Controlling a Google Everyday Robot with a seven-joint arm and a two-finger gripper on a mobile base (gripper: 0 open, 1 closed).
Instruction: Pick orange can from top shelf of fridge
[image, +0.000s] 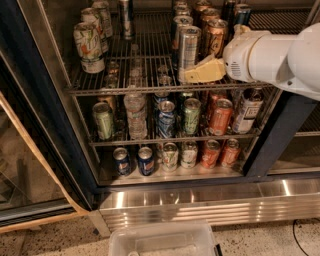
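The orange can (217, 36), tall and copper-coloured with a dark emblem, stands at the right of the top shelf (125, 89) in the fridge (45, 100), with more cans behind it. A tall plain silver can (188, 47) stands just left of it. My gripper (194, 73), cream-yellow on a white arm reaching in from the right, is at the shelf's front rail. It is in front of the silver can's base and just below-left of the orange can. It holds nothing that I can see.
Green-and-white cans (89, 45) stand at the top shelf's left. Lower racks hold a water bottle (136, 112), soda cans (220, 116) and small cans (145, 160). The open glass door (20, 165) is at left. A clear plastic bin (162, 242) sits on the floor below the ribbed steel base panel (200, 205).
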